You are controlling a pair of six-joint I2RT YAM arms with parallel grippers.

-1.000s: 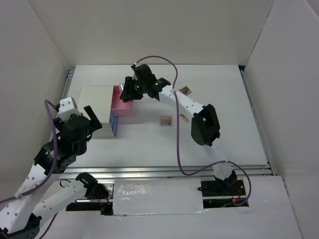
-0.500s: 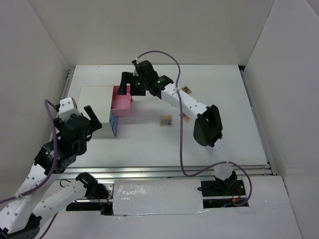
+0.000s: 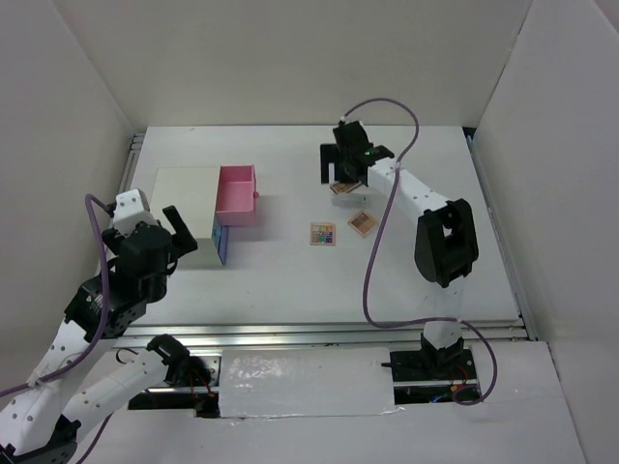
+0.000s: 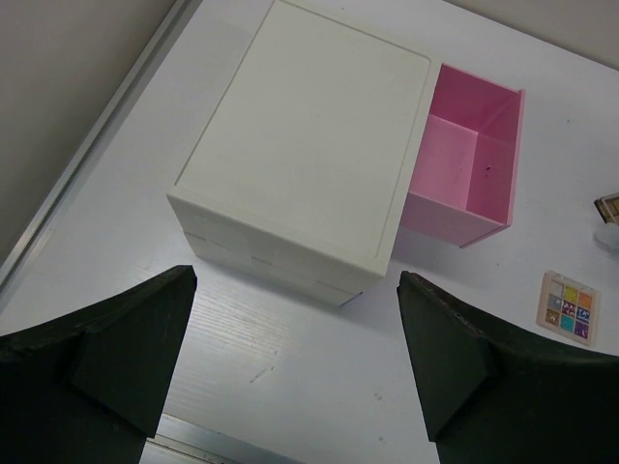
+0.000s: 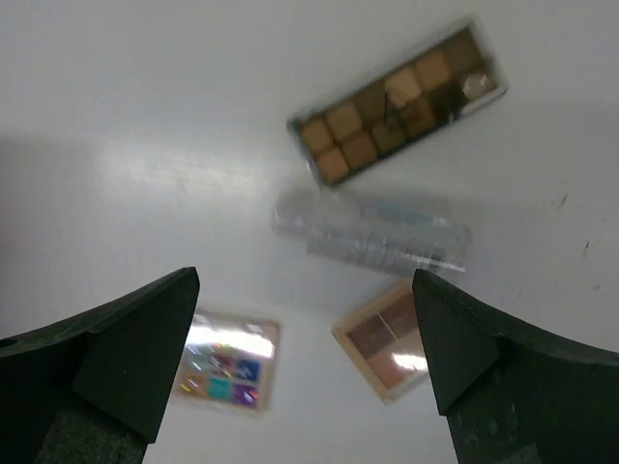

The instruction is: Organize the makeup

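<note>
Four makeup bits lie right of the white drawer box (image 4: 309,145): long brown eyeshadow palette (image 5: 397,103), clear plastic case (image 5: 372,237), peach palette (image 5: 387,338), multicoloured palette (image 5: 224,365). Right gripper (image 5: 305,290) hangs above them, fingers spread, empty; left gripper (image 4: 295,280) gapes empty near the box.

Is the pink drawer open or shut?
Open. The pink drawer sticks out of the white box, its inside exposed in the left wrist view.

The long eyeshadow palette (image 5: 397,101) carries two rows of brown and tan pans. The plastic case (image 5: 372,237) is clear and colourless. The small square palette (image 5: 387,338) is peach with brownish pans. The grid palette (image 5: 224,362) is multicoloured — yellow, teal, blue, purple squares. The plastic drawer box (image 4: 300,145) is white and its open drawer (image 4: 464,164) pink — both on a white table (image 4: 290,367).
</note>
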